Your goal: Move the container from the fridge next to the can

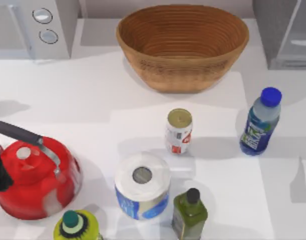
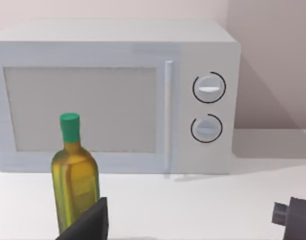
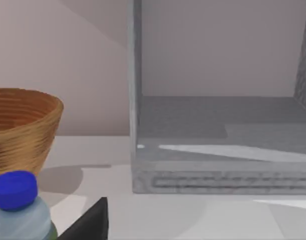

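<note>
top view: the container stands upright on the white worktop, right of the can and well apart (fridge at the back right); left arm at the left edge; whether either end effector is open cannot be told.

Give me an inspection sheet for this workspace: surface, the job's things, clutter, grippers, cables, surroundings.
Surface: white table, shadowed in patches.
Job's things: the container stands upright on the table at the right, outside the fridge, apart from the can. The fridge interior looks bare in the right wrist view.
Clutter: wicker basket, red kettle, paper roll, dark-green bottle, yellow green-capped bottle, microwave.
Grippers: a dark left finger lies near the yellow bottle; a dark right finger is beside the container's cap.
Cables: nothing seen.
Surroundings: plain pale wall.
</note>
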`<state>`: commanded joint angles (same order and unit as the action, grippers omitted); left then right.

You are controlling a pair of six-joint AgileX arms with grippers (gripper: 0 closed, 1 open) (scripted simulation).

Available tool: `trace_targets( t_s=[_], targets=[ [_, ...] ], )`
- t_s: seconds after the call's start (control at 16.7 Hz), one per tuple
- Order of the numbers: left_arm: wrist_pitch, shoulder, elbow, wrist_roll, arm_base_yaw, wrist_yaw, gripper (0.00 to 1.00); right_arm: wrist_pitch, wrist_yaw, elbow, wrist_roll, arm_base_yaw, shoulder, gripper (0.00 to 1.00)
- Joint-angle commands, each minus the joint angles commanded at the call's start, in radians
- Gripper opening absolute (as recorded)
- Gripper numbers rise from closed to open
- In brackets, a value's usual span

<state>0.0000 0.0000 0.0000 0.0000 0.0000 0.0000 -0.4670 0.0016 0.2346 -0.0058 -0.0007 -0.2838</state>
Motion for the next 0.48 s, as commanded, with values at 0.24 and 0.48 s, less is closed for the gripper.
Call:
trace_targets(
  t_s=[0.24,0.48],
  targets=[
    [0.000,0.000,0.000,0.000,0.000,0.000,1.00,-0.376,-0.003,0.153,-0.002,0.001,-0.189,1.00],
    [0.000,0.000,0.000,0.000,0.000,0.000,1.00,-0.724,-0.005,0.295,-0.004,0.000,-0.363,1.00]
  ],
)
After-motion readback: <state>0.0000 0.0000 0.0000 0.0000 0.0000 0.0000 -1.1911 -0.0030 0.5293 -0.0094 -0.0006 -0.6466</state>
